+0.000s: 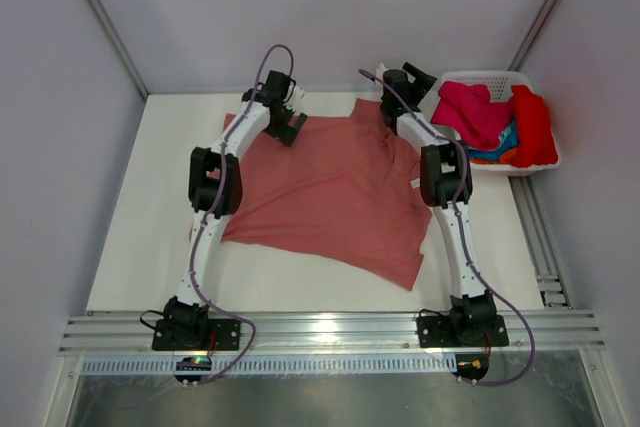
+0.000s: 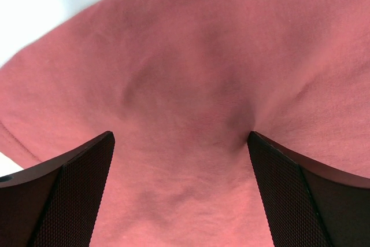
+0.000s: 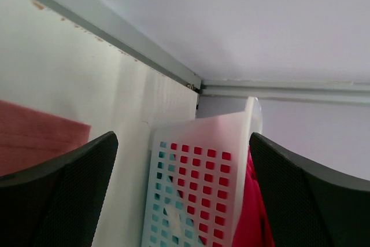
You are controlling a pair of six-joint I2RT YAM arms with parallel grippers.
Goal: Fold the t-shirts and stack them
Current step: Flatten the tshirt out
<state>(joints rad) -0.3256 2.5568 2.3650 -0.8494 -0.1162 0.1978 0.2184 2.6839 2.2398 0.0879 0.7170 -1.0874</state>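
The salmon t-shirt [image 1: 330, 187] lies spread on the surface [image 1: 140, 237] under the left fingers [image 2: 69, 195] and left of the right fingers [image 3: 58, 195], both pairs apart and empty; each should pinch 1 far corner.

No readable text, labels or numbers — none on anything.

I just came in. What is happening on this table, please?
Two robot arms are working on a salmon t-shirt, which lies spread out and not yet folded on the white table. Both arms reach to its far edge. The left gripper is open right over the cloth. The right gripper is open beside the white basket. Neither holds anything. The other shirts, magenta, red, blue and orange, lie in the basket.
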